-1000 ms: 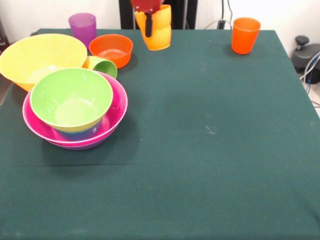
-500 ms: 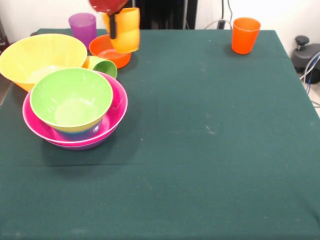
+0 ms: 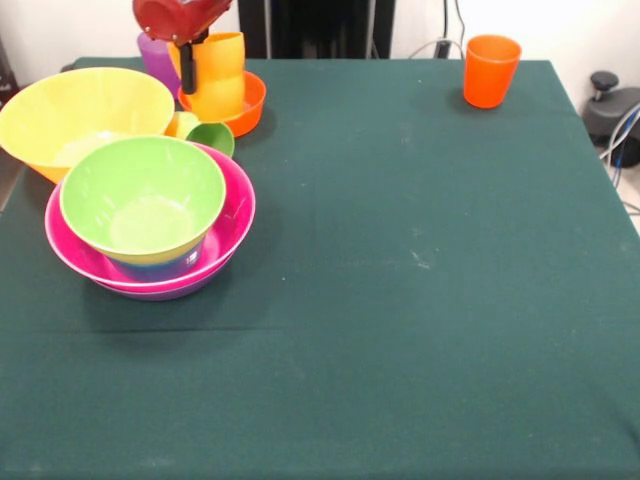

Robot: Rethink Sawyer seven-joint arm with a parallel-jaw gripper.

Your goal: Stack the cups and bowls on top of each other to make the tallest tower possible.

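My gripper (image 3: 203,78) is shut on the yellow-orange cup (image 3: 218,80), with one black finger (image 3: 187,72) on its left side. It holds the cup upright over the orange bowl (image 3: 248,106) at the far left. The tower stands at the left: a light green bowl (image 3: 143,198) sits in the pink bowl (image 3: 236,212), with a blue bowl (image 3: 165,267) and a purple bowl (image 3: 160,293) showing underneath. The yellow bowl (image 3: 82,112) stands behind it. A light green cup (image 3: 209,136) lies on its side. The purple cup (image 3: 154,55) is partly hidden. The orange cup (image 3: 490,68) stands far right.
The green tablecloth (image 3: 420,280) covers the table. The robot's black pedestal (image 3: 318,28) stands behind the far edge. A dark grey device with cables (image 3: 612,110) sits off the right edge.
My gripper has carried the yellow-orange cup to the left along the far edge, from the middle to over the orange bowl, and lowered it a little. Nothing else moved.
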